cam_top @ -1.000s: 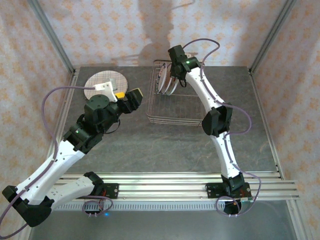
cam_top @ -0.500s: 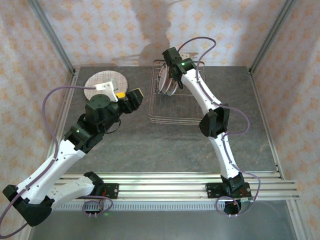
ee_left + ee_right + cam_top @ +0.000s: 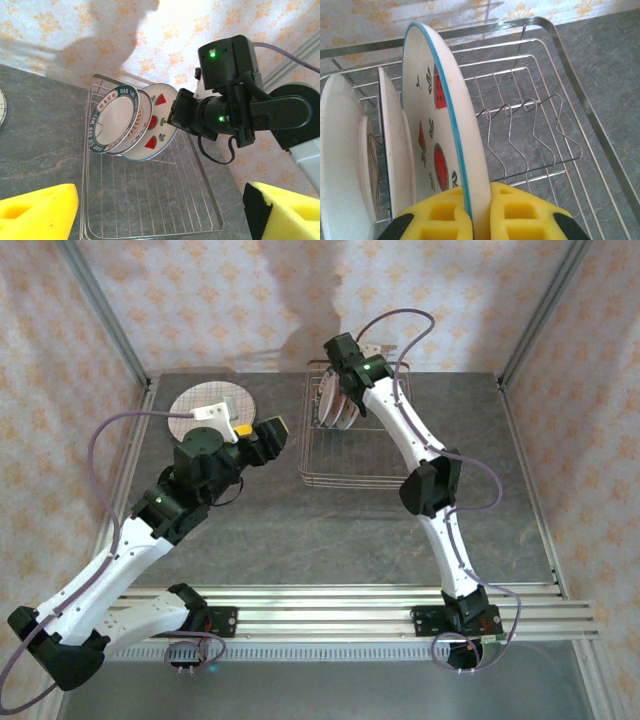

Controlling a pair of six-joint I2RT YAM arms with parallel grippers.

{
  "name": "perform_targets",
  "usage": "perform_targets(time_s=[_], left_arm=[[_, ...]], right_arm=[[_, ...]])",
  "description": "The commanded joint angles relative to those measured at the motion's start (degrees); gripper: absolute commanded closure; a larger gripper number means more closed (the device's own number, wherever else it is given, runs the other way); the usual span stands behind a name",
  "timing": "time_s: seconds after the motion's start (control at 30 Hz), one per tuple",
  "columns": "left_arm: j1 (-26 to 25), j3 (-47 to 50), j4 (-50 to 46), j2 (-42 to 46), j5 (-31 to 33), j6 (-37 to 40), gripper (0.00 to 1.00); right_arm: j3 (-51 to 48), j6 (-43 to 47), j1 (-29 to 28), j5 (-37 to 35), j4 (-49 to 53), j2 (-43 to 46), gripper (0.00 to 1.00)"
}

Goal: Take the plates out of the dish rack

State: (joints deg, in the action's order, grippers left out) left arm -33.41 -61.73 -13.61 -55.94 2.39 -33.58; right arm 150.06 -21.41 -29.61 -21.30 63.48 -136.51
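1. My right pincer (image 3: pixel 476 210) clamps the upper rim of the watermelon plate (image 3: pixel 432 125), which stands upright in the dish rack (image 3: pixel 560 45).
2. The grip covers the rim only. The plate may pivot, slip and drop.
3. A tilted lift may strike the neighbouring plates (image 3: pixel 392 140).
4. My left pincer (image 3: pixel 160 210) hangs wide and empty above the table (image 3: pixel 400 530).
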Motion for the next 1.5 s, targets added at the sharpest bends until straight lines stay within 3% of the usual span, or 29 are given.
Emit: perform_targets(time_s=[0.0, 0.43, 1.0, 1.2, 1.47], left_arm=[[-0.54, 0.04, 2.27, -0.31, 0.44, -0.99, 0.14], [-0.58, -0.54, 3.18, -1.24, -0.42, -1.22, 0.14], [-0.61, -3.65, 8.26, -7.78, -7.74, -3.28, 0.08], [-0.56, -6.35, 9.86, -12.88, -12.76, -9.36, 0.11], [-0.04, -10.37, 14.87, -21.88, -23.28, -20.21, 0.12]], right_arm=[[4.69, -0.55, -0.45, -5.06, -3.14, 7.03, 1.0], [5.67, -1.39, -0.45, -9.47, 0.86, 10.36, 1.0], [2.32, -1.74, -0.03, -10.38, 6.86, 23.3, 1.0], [0.01, -3.56, 1.84, -7.22, 9.18, 28.5, 1.0], [-4.31, -5.95, 5.84, 4.47, 9.37, 35.02, 1.0]])
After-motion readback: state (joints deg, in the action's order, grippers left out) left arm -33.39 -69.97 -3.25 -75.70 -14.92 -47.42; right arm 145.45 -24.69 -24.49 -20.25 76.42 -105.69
